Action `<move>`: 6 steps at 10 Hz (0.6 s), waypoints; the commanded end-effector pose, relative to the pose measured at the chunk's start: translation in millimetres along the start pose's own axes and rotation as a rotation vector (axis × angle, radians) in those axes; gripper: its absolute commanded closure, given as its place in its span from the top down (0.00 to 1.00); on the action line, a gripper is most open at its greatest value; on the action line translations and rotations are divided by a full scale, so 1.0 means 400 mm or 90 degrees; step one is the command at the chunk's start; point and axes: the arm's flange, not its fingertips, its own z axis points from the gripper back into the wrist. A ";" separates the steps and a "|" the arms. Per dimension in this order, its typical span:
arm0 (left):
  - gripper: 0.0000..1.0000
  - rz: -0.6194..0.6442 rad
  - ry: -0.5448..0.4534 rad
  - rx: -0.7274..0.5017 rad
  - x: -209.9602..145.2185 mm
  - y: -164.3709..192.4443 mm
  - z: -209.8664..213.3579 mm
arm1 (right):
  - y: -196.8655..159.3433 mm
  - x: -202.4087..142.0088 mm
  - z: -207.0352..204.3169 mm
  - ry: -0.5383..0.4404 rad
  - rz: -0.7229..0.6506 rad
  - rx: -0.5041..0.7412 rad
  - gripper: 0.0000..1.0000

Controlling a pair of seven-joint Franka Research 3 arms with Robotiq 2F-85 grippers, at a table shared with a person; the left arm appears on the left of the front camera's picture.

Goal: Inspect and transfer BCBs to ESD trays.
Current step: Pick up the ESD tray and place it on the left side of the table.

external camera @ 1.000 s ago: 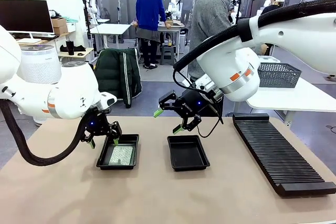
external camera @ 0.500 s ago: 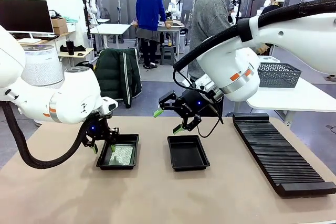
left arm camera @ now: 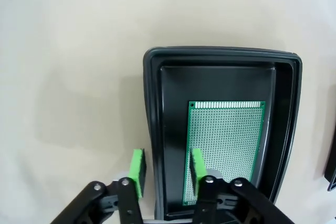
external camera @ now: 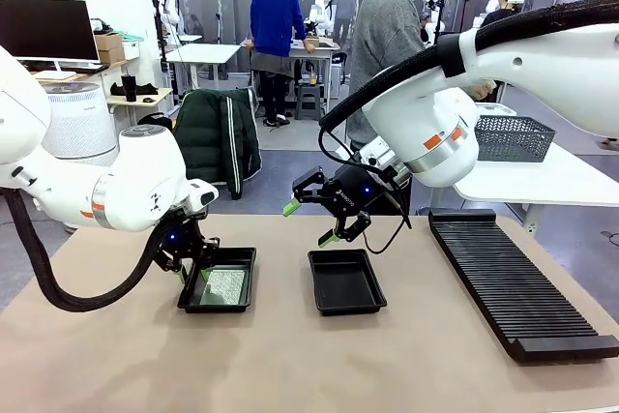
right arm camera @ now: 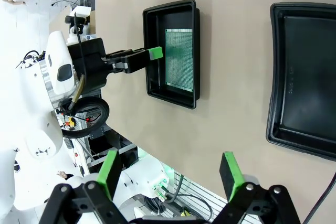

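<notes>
front – lower left: half-narrowed left gripper astride side wall of loaded tray, BCB flat inside; centre: right gripper spread wide, above second tray | left wrist – bottom: pads either side of wall, gaps showing | right wrist – bottom: jaws wide, holding nothing; BCB upper centre

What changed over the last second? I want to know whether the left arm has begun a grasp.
The left gripper came down a little and narrowed its jaws. They now straddle a side wall of the left ESD tray, with one finger outside and one inside above the BCB. The jaws are not yet clamped on it, and nothing is lifted. The right gripper stayed open in the air. The right ESD tray and the BCB did not move.
</notes>
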 end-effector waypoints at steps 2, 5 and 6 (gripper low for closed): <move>0.35 0.012 -0.015 0.033 -0.010 -0.005 -0.002 | 0.002 0.000 -0.001 -0.006 -0.006 -0.001 1.00; 0.22 0.011 -0.013 0.040 -0.009 0.000 0.010 | 0.002 0.000 -0.001 -0.006 -0.006 -0.001 1.00; 0.16 0.010 -0.011 0.041 -0.007 0.000 0.008 | 0.002 0.000 -0.001 -0.006 -0.006 -0.001 1.00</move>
